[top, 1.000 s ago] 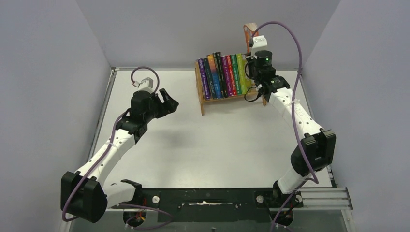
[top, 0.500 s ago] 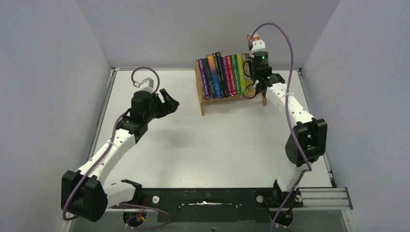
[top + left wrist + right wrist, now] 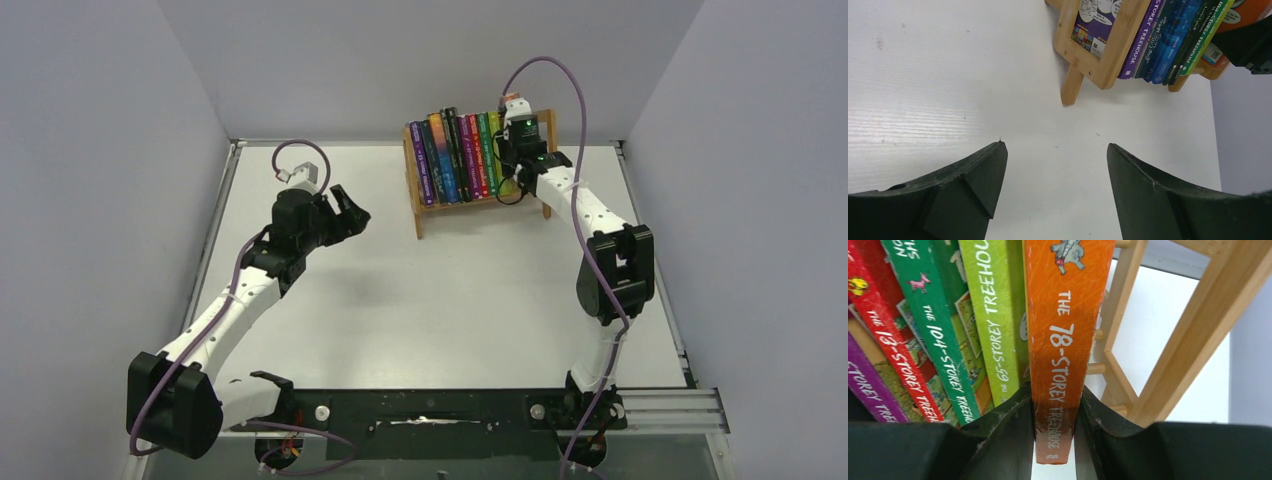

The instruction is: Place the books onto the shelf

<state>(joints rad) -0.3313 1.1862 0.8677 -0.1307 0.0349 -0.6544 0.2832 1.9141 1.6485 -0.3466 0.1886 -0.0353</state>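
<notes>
Orange book (image 3: 1063, 340) is the one that matters here, and it's the last in the row at the shelf's right end. The right tool (image 3: 1055, 402) is pinching it across the spine near one end, a finger pressed on each cover. From the right wrist view the book's long axis runs straight away from the tool, so tool and book are pretty much in line.

Just to the left of it is the lime green book (image 3: 990, 315), touching or near enough that I can't see a gap. On the other side there's open space with dowel rails showing, then the right end frame of the shelf (image 3: 1193, 325). So the slot is lime book on one side, wood frame on the other. My guess is the next move has to run along that same long axis without swinging sideways, or it'll knock the neighbour. Can't tell whether the book is already sitting on the rails.

The rest of the books (image 3: 460, 160) are lined up on the shelf, spines out. The left tool (image 3: 348, 212) is spread wide, holding nothing, above the bench (image 3: 450, 290), well apart from the shelf. The right arm is clearly the nearer one.
</notes>
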